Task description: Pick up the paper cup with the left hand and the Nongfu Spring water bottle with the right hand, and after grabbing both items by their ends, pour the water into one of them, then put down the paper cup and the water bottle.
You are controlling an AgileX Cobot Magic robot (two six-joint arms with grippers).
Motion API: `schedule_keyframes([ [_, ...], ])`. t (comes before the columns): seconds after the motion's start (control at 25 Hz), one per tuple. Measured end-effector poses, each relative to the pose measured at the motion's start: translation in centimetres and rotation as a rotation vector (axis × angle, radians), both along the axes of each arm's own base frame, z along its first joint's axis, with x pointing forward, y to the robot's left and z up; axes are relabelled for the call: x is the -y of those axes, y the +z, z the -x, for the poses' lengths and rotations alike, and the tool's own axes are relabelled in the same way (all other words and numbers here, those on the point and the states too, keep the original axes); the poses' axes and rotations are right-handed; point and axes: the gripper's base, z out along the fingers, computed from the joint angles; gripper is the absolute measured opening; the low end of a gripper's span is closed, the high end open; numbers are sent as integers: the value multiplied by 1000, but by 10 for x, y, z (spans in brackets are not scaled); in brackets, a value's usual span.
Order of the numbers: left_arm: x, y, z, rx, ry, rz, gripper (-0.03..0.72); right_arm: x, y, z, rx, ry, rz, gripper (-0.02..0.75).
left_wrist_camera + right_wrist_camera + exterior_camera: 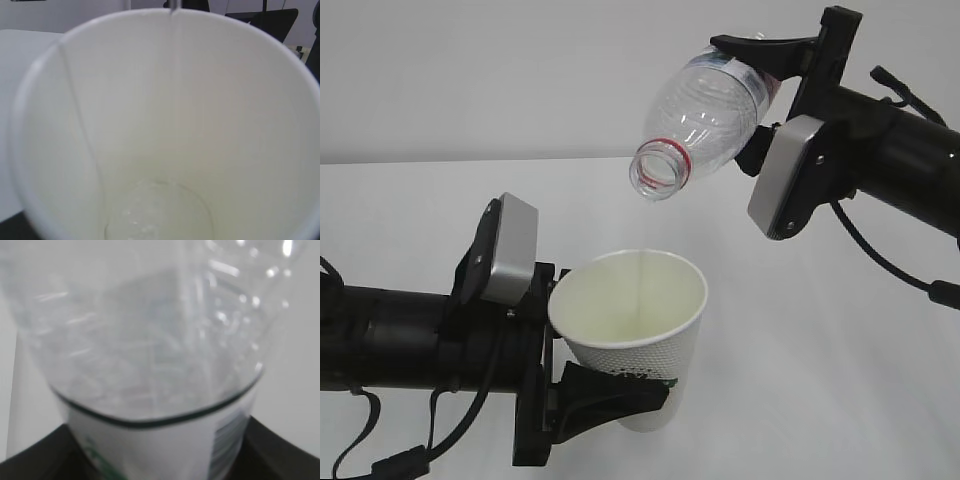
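Bottle: Nongfu Spring water bottle (715,110) pinched by right hand (760,95), tilted mouth-down above cup.
Cup: paper cup (635,335) clamped in left hand (595,385), aloft.
Water: small pool (157,215) in cup; pouring not yet done.
Left: finish pouring, set both down.

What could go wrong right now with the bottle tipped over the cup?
1. The bottle mouth sits well above the cup, so any remaining water might splash the table.
2. The left gripper holds the cup low; the pool of water inside might spill.
3. The right gripper holds the bottle only near its base, so it could slip.
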Motion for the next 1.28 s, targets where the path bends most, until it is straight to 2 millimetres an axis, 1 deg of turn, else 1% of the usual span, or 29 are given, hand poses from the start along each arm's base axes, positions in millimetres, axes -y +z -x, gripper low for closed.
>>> schedule_keyframes([
  [1.28, 0, 0, 0, 0, -2, 1, 529, 0, 0, 0, 17, -4, 15, 470],
])
